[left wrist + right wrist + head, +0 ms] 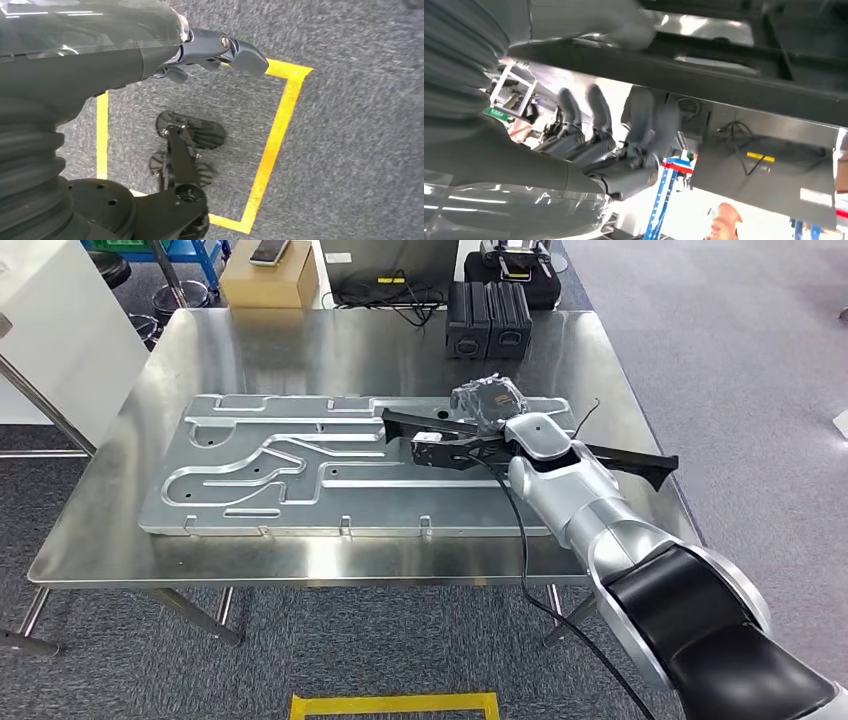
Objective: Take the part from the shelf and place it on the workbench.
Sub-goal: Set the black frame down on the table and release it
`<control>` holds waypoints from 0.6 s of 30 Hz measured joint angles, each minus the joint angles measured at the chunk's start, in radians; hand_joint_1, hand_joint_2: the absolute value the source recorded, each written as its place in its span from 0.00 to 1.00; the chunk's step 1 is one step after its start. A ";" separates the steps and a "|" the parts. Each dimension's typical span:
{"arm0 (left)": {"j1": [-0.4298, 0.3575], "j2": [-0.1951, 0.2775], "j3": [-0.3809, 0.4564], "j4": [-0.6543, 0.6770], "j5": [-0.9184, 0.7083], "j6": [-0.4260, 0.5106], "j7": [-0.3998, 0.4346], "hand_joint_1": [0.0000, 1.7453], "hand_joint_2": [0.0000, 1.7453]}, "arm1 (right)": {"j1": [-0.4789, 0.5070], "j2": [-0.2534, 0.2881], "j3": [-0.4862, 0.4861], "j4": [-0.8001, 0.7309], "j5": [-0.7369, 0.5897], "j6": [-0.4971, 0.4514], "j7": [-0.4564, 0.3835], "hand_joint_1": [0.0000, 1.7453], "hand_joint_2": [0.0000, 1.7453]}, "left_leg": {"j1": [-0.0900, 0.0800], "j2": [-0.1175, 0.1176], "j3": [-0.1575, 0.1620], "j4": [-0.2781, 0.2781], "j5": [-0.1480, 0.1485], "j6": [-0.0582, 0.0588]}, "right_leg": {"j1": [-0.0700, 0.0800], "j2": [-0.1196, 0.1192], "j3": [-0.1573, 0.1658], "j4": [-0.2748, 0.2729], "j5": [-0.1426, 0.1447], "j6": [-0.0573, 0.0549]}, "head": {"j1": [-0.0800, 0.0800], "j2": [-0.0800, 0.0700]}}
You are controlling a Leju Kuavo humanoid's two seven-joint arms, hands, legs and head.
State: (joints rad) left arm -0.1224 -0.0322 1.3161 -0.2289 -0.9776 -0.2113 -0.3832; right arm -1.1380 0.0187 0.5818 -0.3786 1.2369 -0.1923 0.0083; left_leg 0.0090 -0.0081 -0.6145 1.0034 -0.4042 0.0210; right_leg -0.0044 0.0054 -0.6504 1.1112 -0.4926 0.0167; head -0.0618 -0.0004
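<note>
One long black bracket-shaped part, at centre right of the frame, is by the open right hand above the steel workbench; its overhanging end may tip off.

Right hand partly behind black part

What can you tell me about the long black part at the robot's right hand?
The black part is a long, thin, matte bar, plastic or painted metal by its look, with a flared end to the right. The right hand is open by it, fingers spread. It lies nearly level and slightly slanted over the grooved metal plate on the steel table; contact with the plate is unclear.
</note>
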 joint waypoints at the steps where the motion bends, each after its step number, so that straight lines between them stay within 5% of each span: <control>1: -0.001 0.000 -0.001 0.000 -0.002 0.004 0.000 0.00 1.00 | 0.002 0.003 0.006 0.011 0.004 0.004 0.000 0.00 0.00 | -0.001 0.000 0.001 -0.001 -0.001 0.003 | 0.000 0.000 -0.033 0.062 -0.027 0.002 | 0.000 0.000; 3: -0.002 0.000 -0.007 0.000 -0.012 0.013 0.003 0.00 1.00 | 0.015 0.011 0.018 0.034 0.016 0.015 0.000 0.00 0.00 | -0.002 0.000 0.002 0.000 -0.002 0.006 | -0.002 0.000 -0.090 0.160 -0.054 0.004 | 0.000 0.000; 5: -0.003 -0.001 -0.018 0.001 -0.023 0.021 0.007 0.00 1.00 | 0.030 0.019 0.027 0.050 0.028 0.024 0.000 0.00 0.00 | -0.004 -0.001 0.003 0.002 -0.004 0.006 | -0.001 0.000 -0.083 0.127 -0.013 -0.001 | 0.000 0.000; 7: -0.007 -0.003 -0.026 0.002 -0.030 0.029 0.010 0.00 0.50 | 0.035 0.025 0.029 0.057 0.034 0.025 0.001 0.00 0.00 | -0.008 -0.002 0.003 0.005 -0.007 0.003 | 0.003 0.000 -0.021 -0.006 0.052 -0.013 | 0.000 0.000; 9: -0.012 -0.005 -0.032 0.004 -0.035 0.035 0.013 0.00 0.00 | 0.033 0.031 0.029 0.060 0.036 0.024 0.001 0.00 0.00 | -0.011 -0.002 0.004 0.006 -0.010 -0.003 | 0.009 -0.002 0.019 -0.089 0.079 -0.021 | 0.000 0.000; 13: -0.014 -0.007 -0.045 0.004 -0.038 0.036 0.017 0.00 0.00 | 0.032 0.038 0.028 0.066 0.025 0.009 -0.005 0.00 0.00 | -0.010 -0.001 0.000 0.019 -0.024 -0.022 | 0.007 -0.005 0.030 -0.109 0.084 -0.035 | 0.000 0.000; 18: -0.013 -0.008 -0.054 0.006 -0.045 0.034 0.021 0.00 0.00 | 0.021 0.051 -0.061 0.055 -0.187 -0.020 -0.133 0.00 0.00 | 0.001 0.001 -0.119 0.285 -0.149 -0.042 | 0.002 -0.008 0.038 -0.117 0.085 -0.046 | 0.000 0.000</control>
State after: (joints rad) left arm -0.1352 -0.0398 1.2623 -0.2231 -1.0222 -0.1771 -0.3627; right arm -1.1165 0.0699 0.5208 -0.3233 1.0500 -0.2128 -0.1249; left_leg 0.0101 -0.0070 -0.7337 1.2881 -0.5537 -0.0214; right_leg -0.0026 -0.0024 -0.6127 0.9943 -0.4074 -0.0292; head -0.0620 -0.0004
